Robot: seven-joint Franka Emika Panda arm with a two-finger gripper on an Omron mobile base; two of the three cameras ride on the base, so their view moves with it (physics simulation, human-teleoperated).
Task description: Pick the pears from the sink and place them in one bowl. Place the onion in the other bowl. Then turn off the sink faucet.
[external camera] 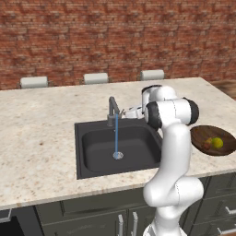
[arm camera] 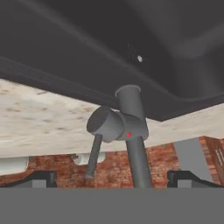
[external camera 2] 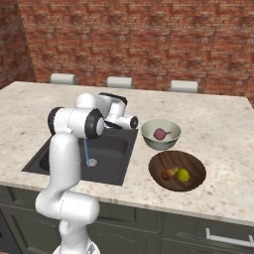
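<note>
The sink faucet (external camera: 112, 110) stands behind the dark sink (external camera: 97, 143), with a thin blue stream (external camera: 116, 136) running down to the drain. My gripper (external camera: 125, 112) hovers just right of the faucet, open and holding nothing. In the hand view the faucet's body (arm camera: 129, 122) and its thin lever (arm camera: 94, 153) lie close ahead, between my spread fingertips (arm camera: 39, 177). The wooden bowl (external camera 2: 191, 161) holds a brownish pear (external camera 2: 169, 173) and a round yellow-green fruit (external camera 2: 183, 174). The pink-red onion (external camera 2: 159, 133) lies in the pale grey bowl (external camera 2: 158, 144).
Both bowls sit on the speckled counter (external camera 2: 218, 129) right of the sink. Three pale stool tops (external camera: 96, 78) line the far edge before the brick wall. My white arm (external camera: 173, 152) rises at the sink's right side.
</note>
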